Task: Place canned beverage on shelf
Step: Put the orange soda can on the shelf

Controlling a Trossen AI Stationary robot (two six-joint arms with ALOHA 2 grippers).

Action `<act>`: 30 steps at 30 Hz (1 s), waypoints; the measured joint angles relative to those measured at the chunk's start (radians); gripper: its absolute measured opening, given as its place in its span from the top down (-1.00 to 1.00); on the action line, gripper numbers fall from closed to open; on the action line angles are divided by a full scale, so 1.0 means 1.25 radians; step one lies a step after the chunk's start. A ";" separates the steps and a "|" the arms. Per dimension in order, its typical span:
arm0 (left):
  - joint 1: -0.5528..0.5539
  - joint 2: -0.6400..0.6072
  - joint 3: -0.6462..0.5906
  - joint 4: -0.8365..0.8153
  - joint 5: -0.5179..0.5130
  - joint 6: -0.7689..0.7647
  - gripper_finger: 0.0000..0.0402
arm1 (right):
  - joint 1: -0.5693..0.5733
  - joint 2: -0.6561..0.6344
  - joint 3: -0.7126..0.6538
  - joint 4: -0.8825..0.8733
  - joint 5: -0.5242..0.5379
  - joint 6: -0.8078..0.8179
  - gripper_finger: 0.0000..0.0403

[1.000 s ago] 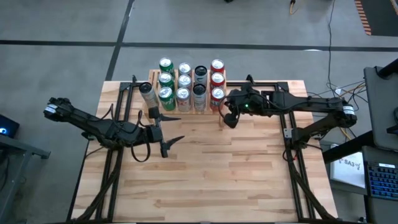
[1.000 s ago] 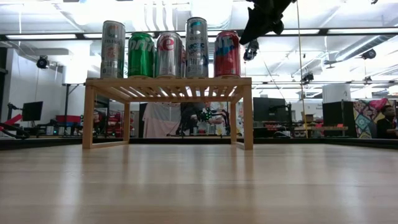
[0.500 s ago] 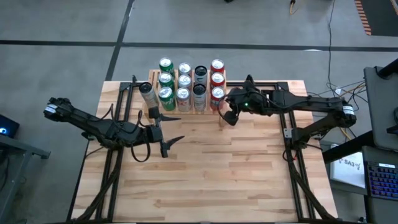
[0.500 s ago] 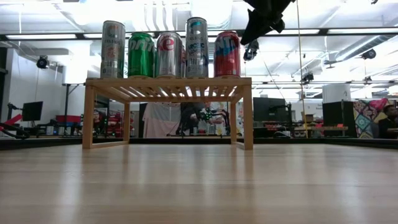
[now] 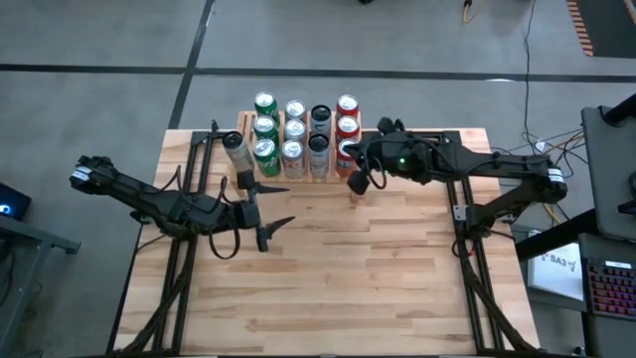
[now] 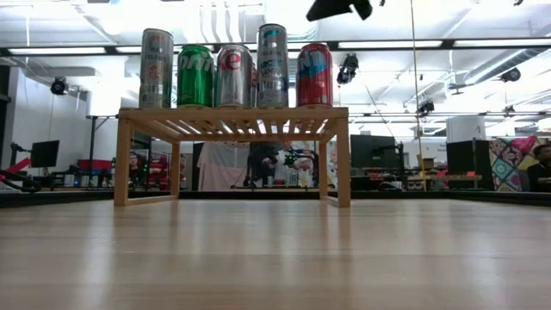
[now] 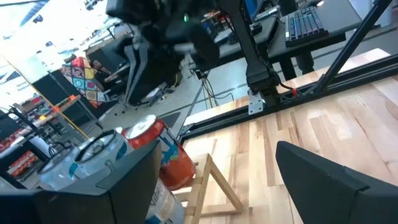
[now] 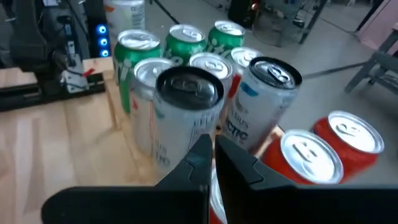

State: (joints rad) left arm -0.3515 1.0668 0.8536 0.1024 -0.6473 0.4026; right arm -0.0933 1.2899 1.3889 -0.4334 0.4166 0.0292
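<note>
The light-wood shelf (image 6: pixel 232 114) stands at the table's far middle on its side legs. Several cans stand upright on its slatted top in rows, among them green cans (image 5: pixel 265 129), silver cans (image 5: pixel 293 131), dark-topped cans (image 5: pixel 319 144) and red cans (image 5: pixel 346 125). My right gripper (image 5: pixel 355 185) is shut and empty. It hovers above the shelf's near right corner, over the near red can (image 8: pixel 311 155), clear of the can tops in the low view (image 6: pixel 340 9). My left gripper (image 5: pixel 276 207) waits open and empty above the table, near the shelf's near left side, pointing level.
Black frame rails (image 5: pixel 459 214) run along the table's left and right sides. Bare plank tabletop (image 5: pixel 338 288) stretches from the shelf to the near edge. A person (image 6: pixel 541 164) sits far off in the room beyond the table.
My right gripper has risen above the cans, almost out of the top of the low view. It has tipped up from a steeper downward slant and drifted a little toward the shelf, staying shut. The cans and my left arm have kept still.
</note>
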 joint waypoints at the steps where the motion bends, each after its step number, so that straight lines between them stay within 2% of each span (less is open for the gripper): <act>1: 0.000 0.000 0.002 0.001 0.000 0.004 -0.50 | -0.002 0.009 0.000 0.016 0.001 -0.003 0.96; 6: 0.000 -0.003 0.015 -0.007 -0.029 0.025 -0.50 | -0.015 0.053 -0.001 0.050 0.007 -0.013 0.96; 12: 0.000 -0.003 0.015 -0.014 -0.071 0.045 -0.50 | -0.015 0.074 -0.001 0.040 0.086 -0.006 0.96; 30: 0.000 -0.004 0.012 -0.031 -0.085 0.048 -0.50 | -0.013 0.075 -0.001 -0.025 0.080 0.054 0.96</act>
State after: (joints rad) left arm -0.3517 1.0618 0.8688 0.0639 -0.7532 0.4625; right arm -0.1093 1.3842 1.3872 -0.4652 0.5167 0.0961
